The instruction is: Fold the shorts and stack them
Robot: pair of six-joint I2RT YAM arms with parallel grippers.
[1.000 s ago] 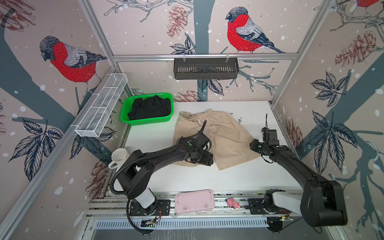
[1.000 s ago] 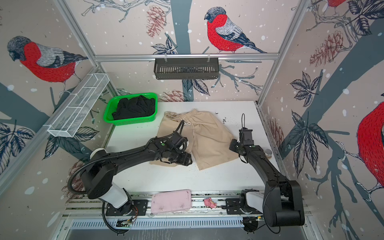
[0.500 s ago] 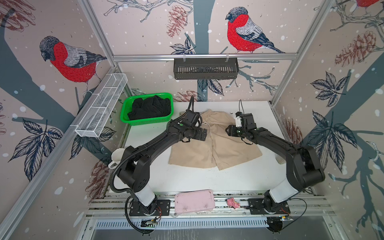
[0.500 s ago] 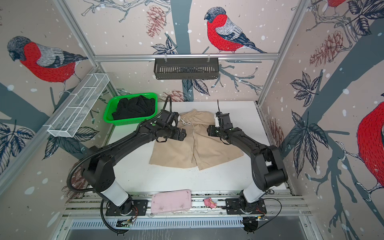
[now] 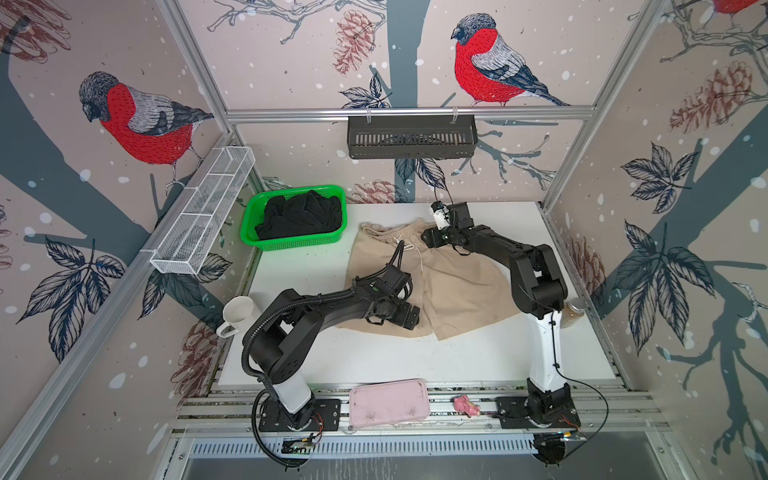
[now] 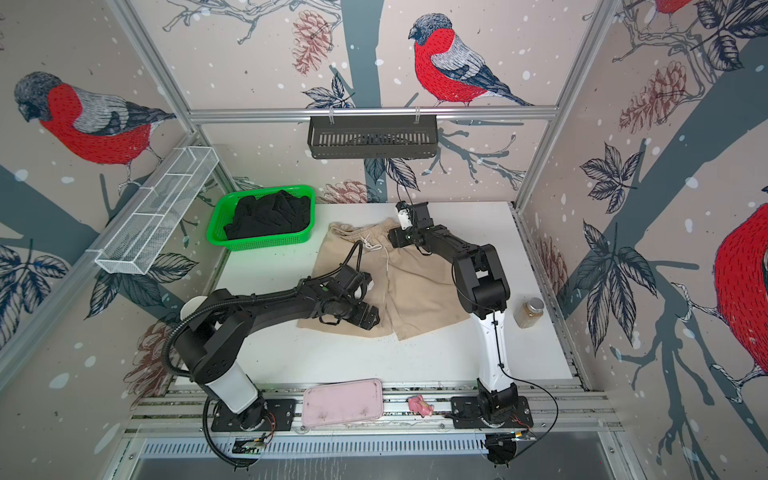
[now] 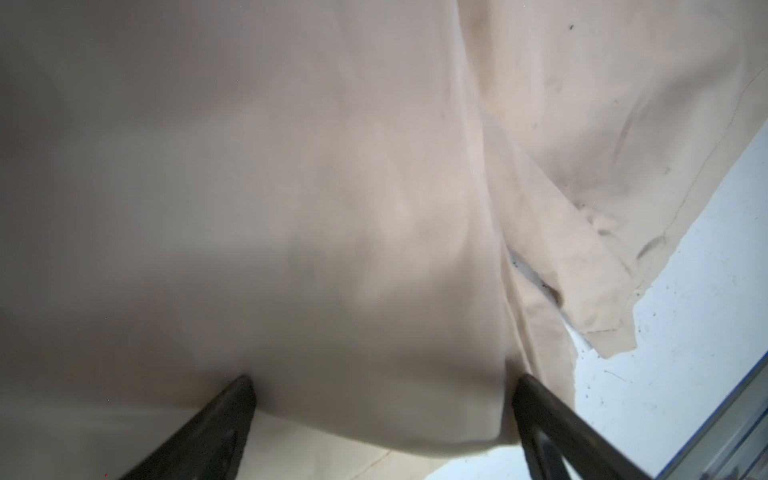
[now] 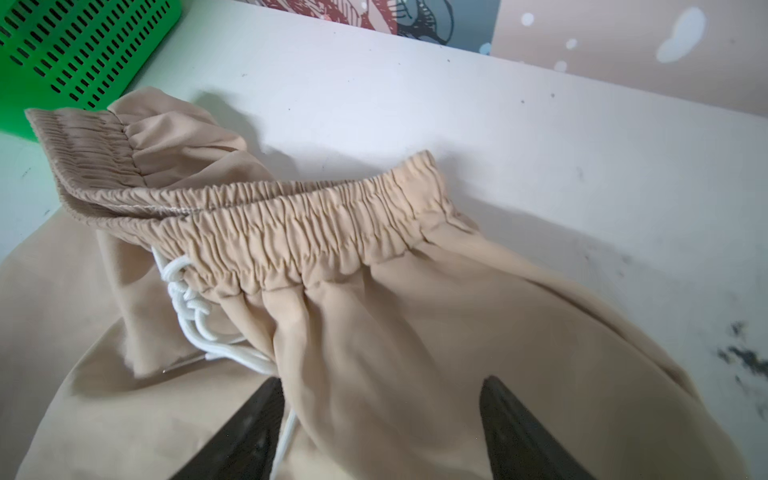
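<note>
Two soft cloth pairs of shorts in the white-floored cell (image 5: 582, 332). Largest on the tabletop: beige shorts with gathered elastic waistband (image 5: 453, 282) (image 6: 415, 286), spread flat near the middle in both top views, waistband toward the back wall, legs toward the front rail. White drawstring (image 8: 195, 316) knotted at the waistband, trailing over the front panel. Next, green perforated plastic basket (image 5: 249, 216) (image 6: 216, 220) at the back left corner, just beside the waistband's left end, holding the crumpled black shorts (image 5: 299, 214) (image 6: 270, 216).

Left gripper (image 5: 405, 316) (image 6: 368, 318) low over the near left leg, jaws spread wide; in the left wrist view, cloth bulging between the two dark fingers (image 7: 216, 428), no pinch visible. Right gripper (image 5: 430, 241) (image 6: 395, 239) at the right end of the waistband, jaws parted; in the right wrist view, fabric lying between the black fingers (image 8: 523, 432), nothing clamped.

Smaller items: pink rectangular tray (image 5: 388, 402) on the front rail, white ceramic mug (image 5: 237, 313) at the left table edge, brown-filled glass jar (image 6: 528, 312) near the right wall, small pink crumpled rag (image 5: 466, 405) beside the tray.
</note>
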